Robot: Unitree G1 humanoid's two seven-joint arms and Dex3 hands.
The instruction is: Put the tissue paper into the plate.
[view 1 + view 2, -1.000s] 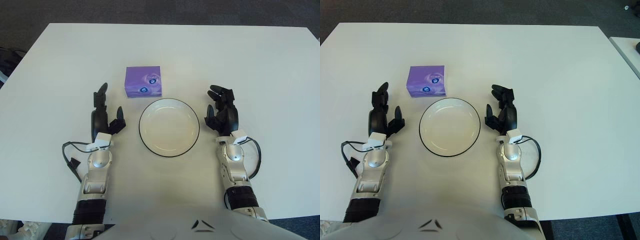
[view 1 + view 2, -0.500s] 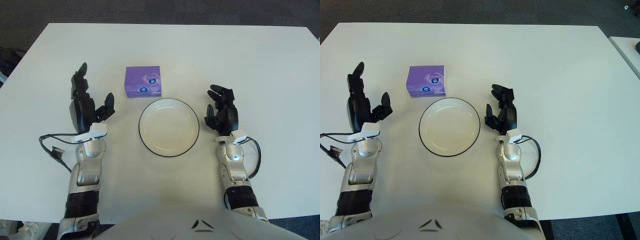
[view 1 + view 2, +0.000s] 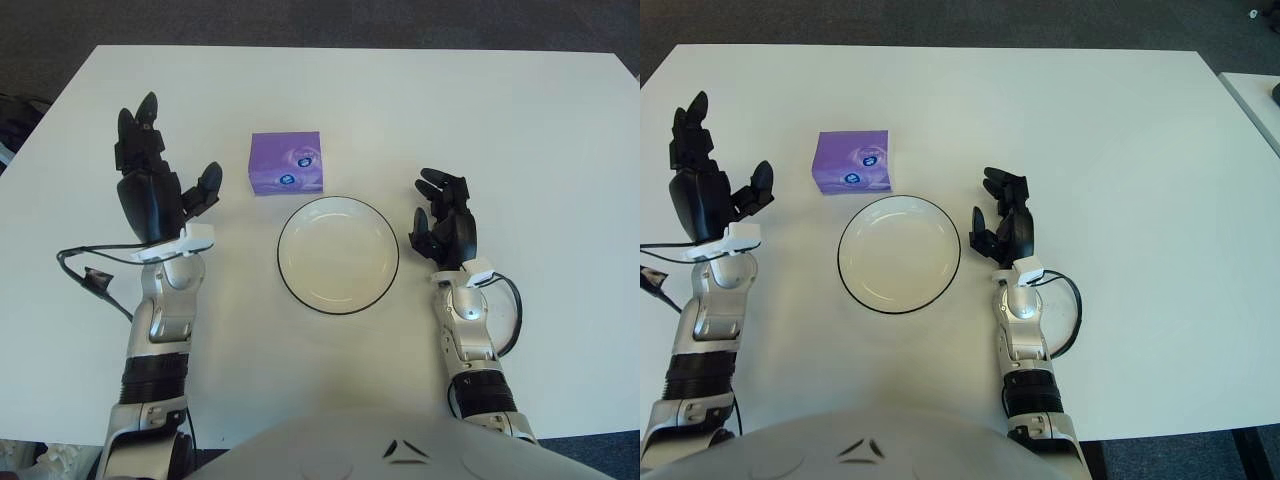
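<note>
A purple tissue pack (image 3: 286, 163) lies on the white table, just behind and left of an empty white plate (image 3: 338, 254) with a dark rim. My left hand (image 3: 152, 190) is raised over the table to the left of the pack, apart from it, fingers spread and holding nothing. My right hand (image 3: 444, 222) rests to the right of the plate, fingers relaxed and empty.
The white table (image 3: 500, 130) stretches wide behind and to both sides. A black cable (image 3: 95, 275) loops by my left forearm. The table's left edge and dark floor lie beyond my left hand.
My left hand has lifted and moved left and away from me, to a spot level with the tissue pack. The right hand, pack and plate have not moved.
</note>
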